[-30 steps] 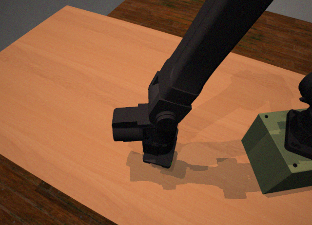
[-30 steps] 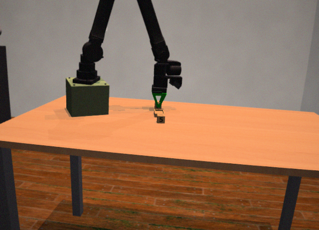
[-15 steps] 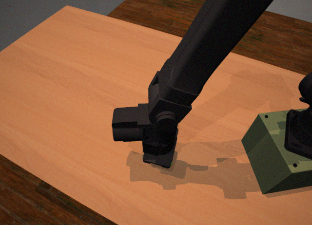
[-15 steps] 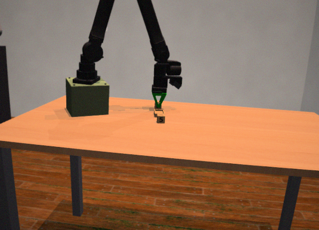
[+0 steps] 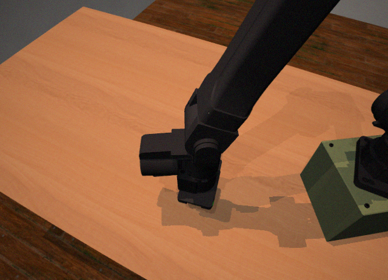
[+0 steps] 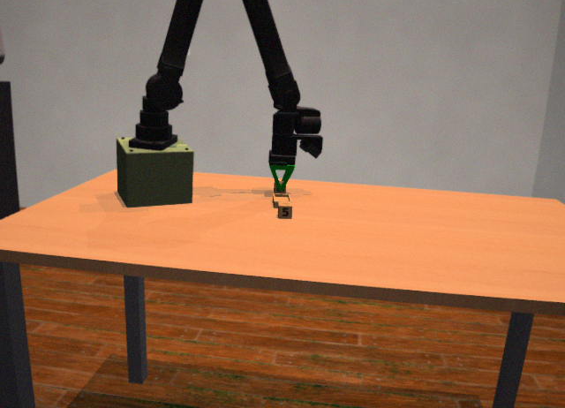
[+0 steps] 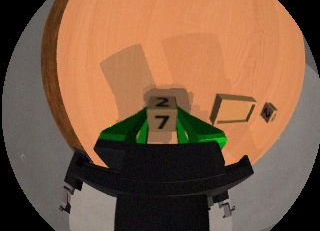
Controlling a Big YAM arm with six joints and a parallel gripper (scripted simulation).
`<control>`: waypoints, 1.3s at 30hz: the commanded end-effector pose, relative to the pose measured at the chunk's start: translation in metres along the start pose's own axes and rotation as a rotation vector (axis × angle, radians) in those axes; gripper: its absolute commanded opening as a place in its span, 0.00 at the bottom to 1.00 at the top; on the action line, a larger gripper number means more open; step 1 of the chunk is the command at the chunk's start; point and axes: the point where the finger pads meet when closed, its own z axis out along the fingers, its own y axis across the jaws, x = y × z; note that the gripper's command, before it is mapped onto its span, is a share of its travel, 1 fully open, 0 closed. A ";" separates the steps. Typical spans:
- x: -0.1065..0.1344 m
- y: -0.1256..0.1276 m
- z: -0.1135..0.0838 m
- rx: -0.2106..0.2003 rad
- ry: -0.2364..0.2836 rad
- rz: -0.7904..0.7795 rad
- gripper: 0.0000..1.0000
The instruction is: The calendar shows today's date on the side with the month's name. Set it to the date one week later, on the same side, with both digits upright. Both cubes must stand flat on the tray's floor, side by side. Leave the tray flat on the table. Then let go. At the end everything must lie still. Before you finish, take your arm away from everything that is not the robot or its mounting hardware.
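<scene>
My gripper [image 7: 162,110] [image 6: 281,186] points straight down, low over the table, and is shut on a wooden date cube [image 7: 162,122] [image 6: 278,185]. In the wrist view that cube shows a 7 on the face toward the camera and a 2 on the face above it. I cannot tell whether it touches the table. The small wooden tray [image 7: 234,99] [image 6: 276,200] lies flat just beside the held cube and is empty. The second cube [image 7: 268,111] [image 6: 285,211] stands on the table beyond the tray, showing a 5 in the exterior view. In the top view the arm hides the cubes and the tray.
The arm's green base block [image 5: 335,183] [image 6: 154,176] stands at one end of the orange table [image 5: 78,98] [image 6: 410,239]. The dark arm link [image 5: 250,67] reaches over the table's middle. A wooden floor lies around the table.
</scene>
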 end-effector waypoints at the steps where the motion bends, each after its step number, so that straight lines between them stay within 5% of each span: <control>1: -0.007 0.000 0.003 -0.002 -0.017 -0.006 0.31; 11: -0.007 0.000 0.003 -0.002 -0.017 -0.006 0.46; 24: -0.007 0.000 0.002 -0.002 -0.017 -0.006 0.46; 32: -0.010 0.004 -0.023 -0.007 -0.030 -0.006 0.46; 39: -0.023 0.010 -0.064 -0.016 -0.056 0.001 0.46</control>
